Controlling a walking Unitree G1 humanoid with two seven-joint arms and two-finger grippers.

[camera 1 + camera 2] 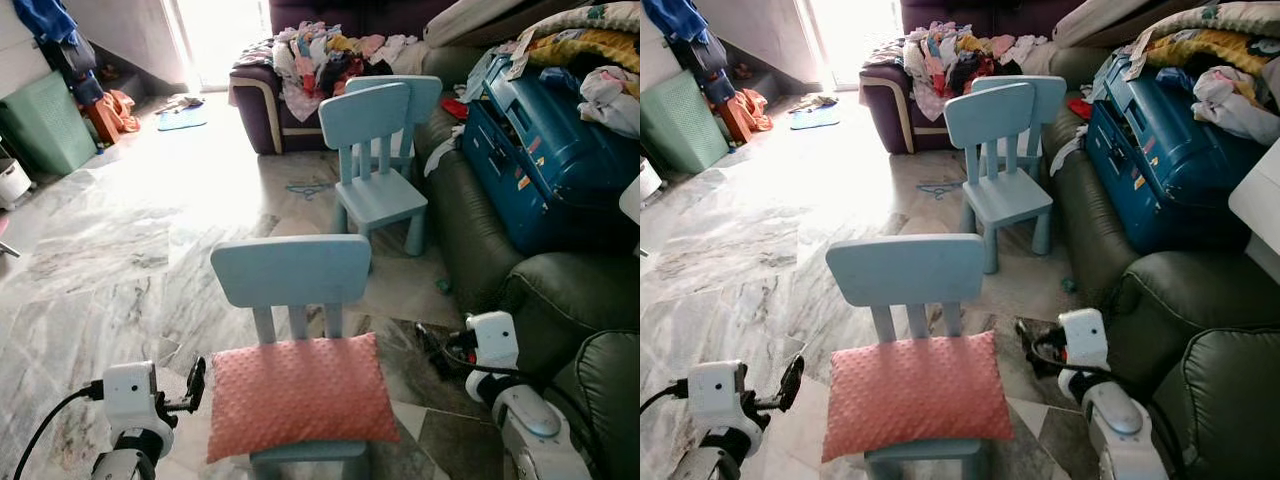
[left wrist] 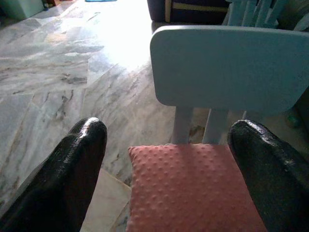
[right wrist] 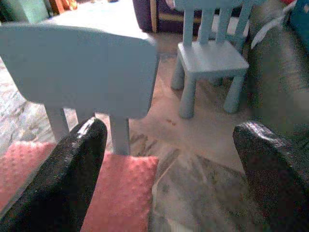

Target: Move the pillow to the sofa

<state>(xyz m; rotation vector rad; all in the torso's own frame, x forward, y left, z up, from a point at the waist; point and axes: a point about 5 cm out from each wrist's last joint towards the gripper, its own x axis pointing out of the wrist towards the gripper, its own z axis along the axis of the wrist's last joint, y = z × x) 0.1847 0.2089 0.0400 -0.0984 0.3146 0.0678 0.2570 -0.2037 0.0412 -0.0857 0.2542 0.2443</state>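
A coral pink pillow [image 1: 297, 397] with a dotted surface is lying flat on the seat of a small light blue chair [image 1: 288, 272], filling almost the whole seat and hanging a little over the left and right sides. The chair is standing on a grey marble floor [image 1: 110, 270] with its backrest on the far side from the robot.

The left gripper [image 2: 169, 159] is hovering just beside the left edge of the pillow, low and close to the seat. Its two black fingers [image 2: 72, 164] are spread wide apart, with the pillow and the chair's backrest showing between them – they are not touching the pillow. The right gripper [image 3: 169, 159] is hanging on the right side of the chair, between the chair and the sofa. Its fingers [image 3: 72, 174] are also standing wide apart and holding nothing; the right corner of the pillow is lying near one of them.

The dark green sofa [image 1: 560, 300] is running along the right side of the room, near the chair. A blue suitcase [image 1: 540, 150] and a heap of clothes [image 1: 590, 50] are lying on it further back. A second light blue chair [image 1: 375, 160] is standing farther ahead, and behind it a dark purple couch [image 1: 265, 100] is covered with laundry. A green basket [image 1: 45, 125] is standing at the far left.
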